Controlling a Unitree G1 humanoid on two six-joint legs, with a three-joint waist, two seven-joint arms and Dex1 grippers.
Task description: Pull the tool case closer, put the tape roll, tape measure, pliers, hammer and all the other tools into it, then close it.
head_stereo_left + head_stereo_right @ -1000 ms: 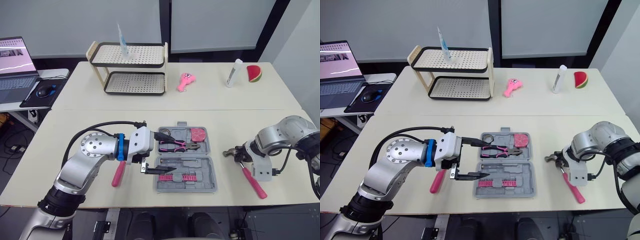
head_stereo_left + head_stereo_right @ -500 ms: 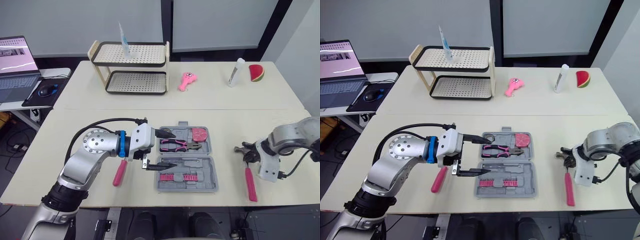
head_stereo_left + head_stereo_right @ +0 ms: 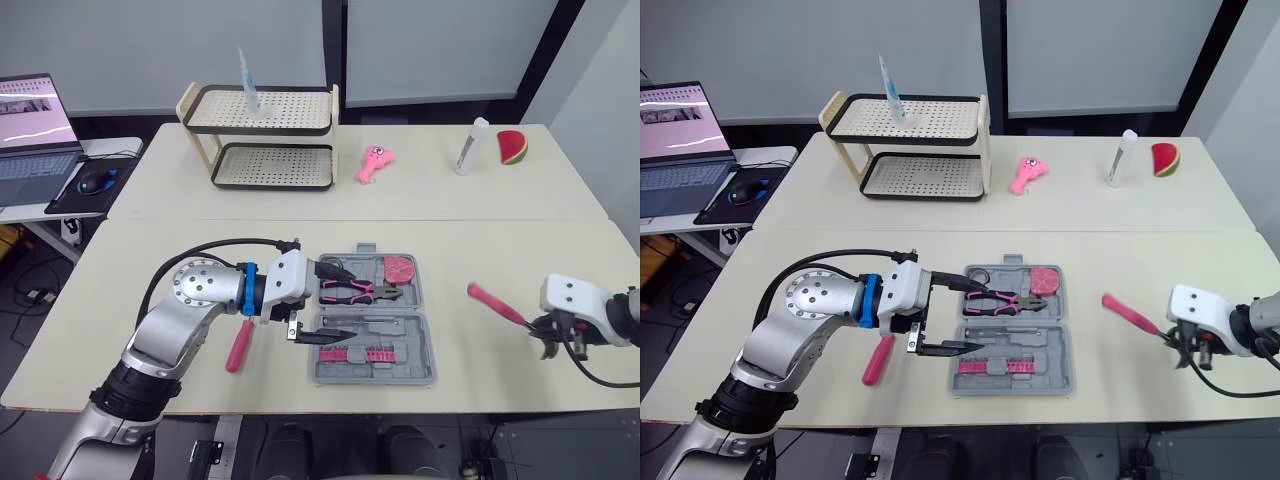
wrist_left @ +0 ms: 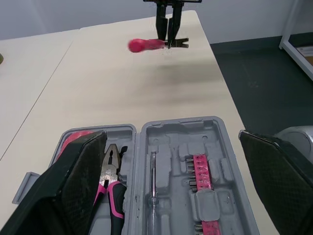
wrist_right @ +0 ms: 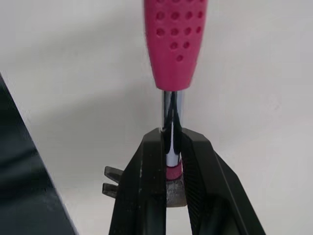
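1. A pink-handled tool [image 3: 238, 345] lies on the table [image 3: 450, 240], just left of the tool case and partly under the left forearm. It is near the front edge. A careless sweep of that arm could knock it off.
2. The left gripper [image 3: 350, 304] hovers over the left end of the tool case [image 3: 400, 330]. Its fingers are spread wide and hold nothing. The case lies open and flat near the front of the table.
3. The pliers [image 3: 358, 292] already sit in the rear half of the case, between the two spread fingers. If the gripper drops or shuts here, it could catch them and drag them from their slot.
4. The hammer [image 3: 495, 305] is well to the right of the case and looks lifted clear of the table. Its pink handle sticks out toward the case.
5. The right gripper [image 5: 169, 139] is clamped narrowly on the hammer's bare metal shaft, close to the head.
6. The main risk is the grip. The fingers pinch a thin, smooth shaft and the long handle overhangs. A quick swing could make the hammer turn or slide in the fingers.
7. The second risk is crowding. If the hammer is carried in while the left gripper hangs over the case, the handle may strike that gripper.
8. The third risk is seating. If the hammer lands askew in its recess, the case may not close.
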